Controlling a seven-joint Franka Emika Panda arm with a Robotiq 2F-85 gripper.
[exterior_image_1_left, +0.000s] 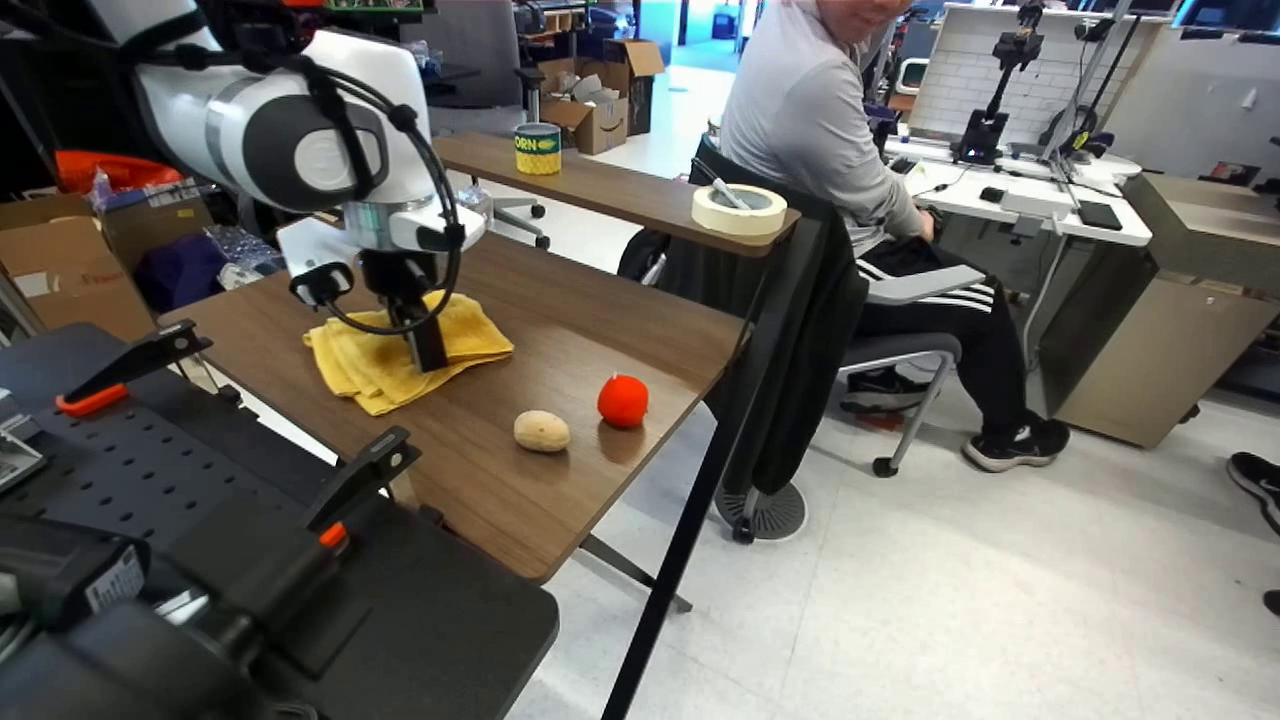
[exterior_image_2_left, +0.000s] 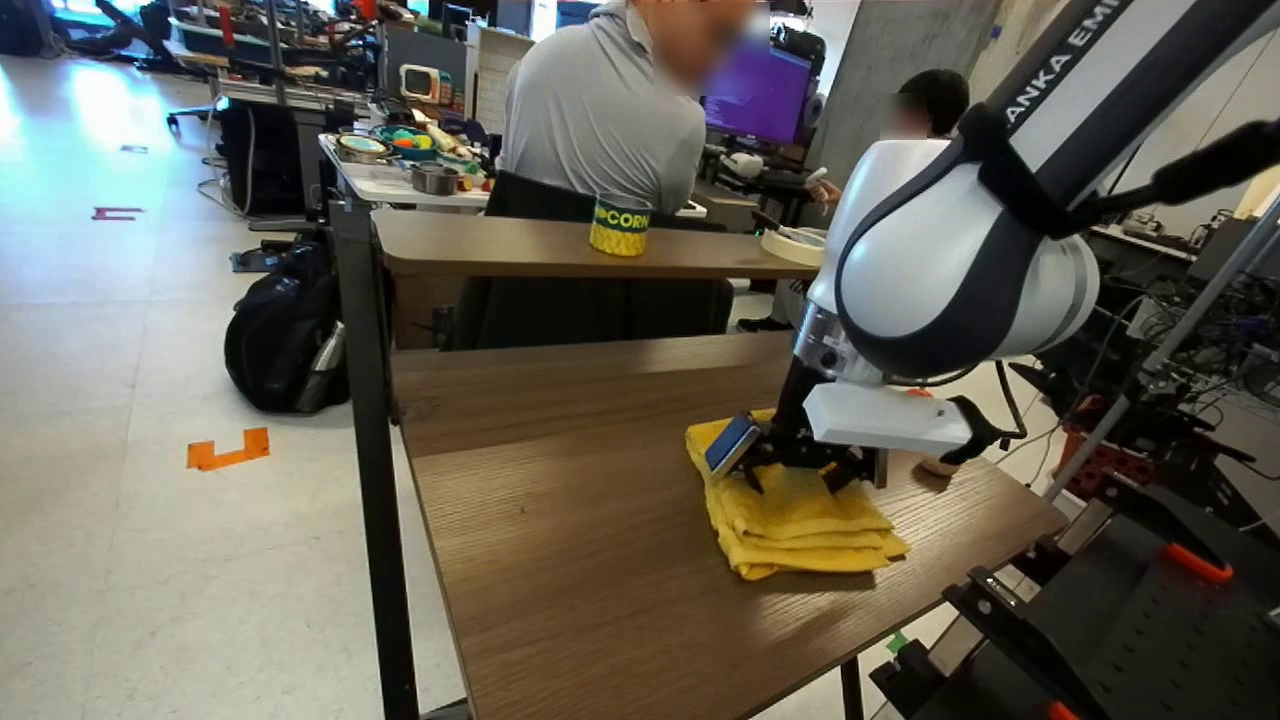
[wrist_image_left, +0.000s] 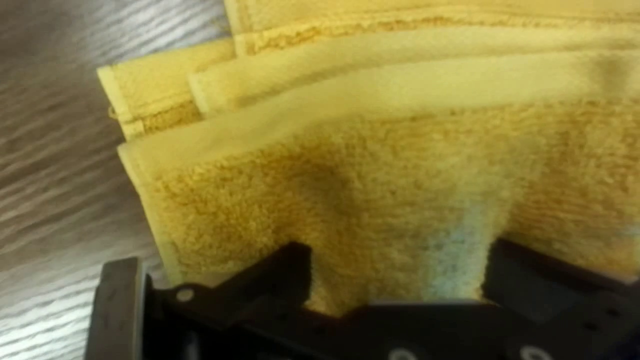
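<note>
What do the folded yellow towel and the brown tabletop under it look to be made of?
Folded yellow towel: probably terry cotton or microfiber, soft-looking and matte; the wrist view shows fuzzy pile and flat hem bands.
Brown tabletop: likely wood-grain laminate, slightly glossy; it shows streaked grain and bright reflections, though real veneer can't be ruled out.

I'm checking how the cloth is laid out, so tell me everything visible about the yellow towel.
The yellow towel looks like looped terry cloth, with smoother, paler bands along visible edges. It is folded into several layers whose edges do not quite line up. It lies on the brown wood-grain tabletop. The wide-open jaws stand over it without gripping it; whether they touch it I cannot tell.
</note>
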